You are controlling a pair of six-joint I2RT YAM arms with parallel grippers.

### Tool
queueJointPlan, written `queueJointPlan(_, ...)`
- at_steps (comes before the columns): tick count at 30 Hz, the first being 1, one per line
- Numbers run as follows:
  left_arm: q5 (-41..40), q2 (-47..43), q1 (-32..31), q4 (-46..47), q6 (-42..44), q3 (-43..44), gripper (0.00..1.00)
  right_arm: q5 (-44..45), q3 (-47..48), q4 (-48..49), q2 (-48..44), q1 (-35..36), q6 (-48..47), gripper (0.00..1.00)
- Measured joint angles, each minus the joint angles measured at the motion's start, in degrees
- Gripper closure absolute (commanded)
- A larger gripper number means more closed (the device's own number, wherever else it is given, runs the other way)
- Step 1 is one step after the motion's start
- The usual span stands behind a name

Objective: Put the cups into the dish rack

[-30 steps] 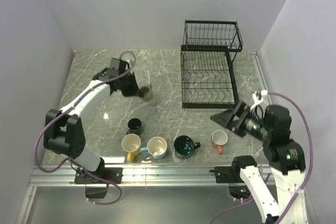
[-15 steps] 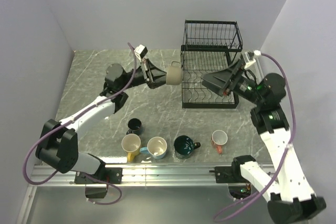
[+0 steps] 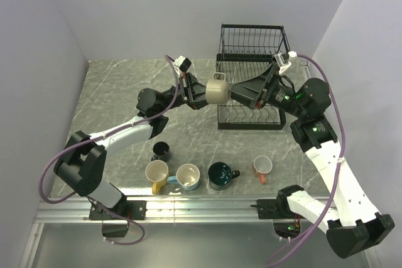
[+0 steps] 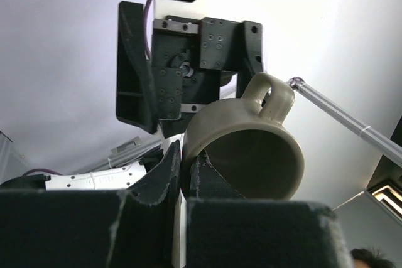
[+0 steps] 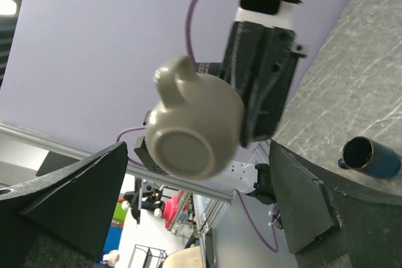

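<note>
We find the olive-grey mug raised clear of the desk, held between the two arms. From above it appears just beside the left edge of the dish rack, and it sits in neither tier.

The left fingers are closed on the mug's rim, one inside the wall and one outside. The mug lies on its side with its handle uppermost. Its mouth faces the left wrist and its base faces the right arm.

The right fingers stand fully apart and point at the mug's base. In the right wrist view the mug hangs between them and touches neither, so these fingers grip nothing.

Five further mugs stand on the desk near the front edge. The dark navy mug is set slightly behind the others. The yellow mug and the light blue mug are close together. The dark teal mug is to their right, and the orange-pink mug is furthest right. We see no mug in the rack.
</note>
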Motion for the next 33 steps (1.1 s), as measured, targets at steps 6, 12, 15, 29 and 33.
queueJointPlan(6, -0.66, 2.16, -1.77, -3.17, 0.96, 1.42, 1.0, 0.55, 0.59, -0.72, -0.04, 0.98, -1.36, 0.0)
queueJointPlan(12, -0.68, 2.51, -2.08, -13.94, 7.15, 7.04, 1.0, 4.52, 1.73, -2.51, -0.26, 0.92, -4.61, 0.04)
queueJointPlan(15, -1.09, 2.43, -2.34, -16.55, 9.03, 8.2, 1.0, 5.9, 3.04, -5.33, -0.22, 0.94, -6.8, 0.12)
queueJointPlan(29, -2.03, 1.07, -3.08, -27.65, 15.15, 9.79, 1.0, 8.76, 3.72, -12.07, 0.09, 0.98, -11.43, 0.87)
queueJointPlan(33, -2.12, 0.52, -3.13, -29.16, 16.24, 9.9, 0.83, 8.59, 3.72, -12.24, 0.09, 0.98, -11.65, 1.0)
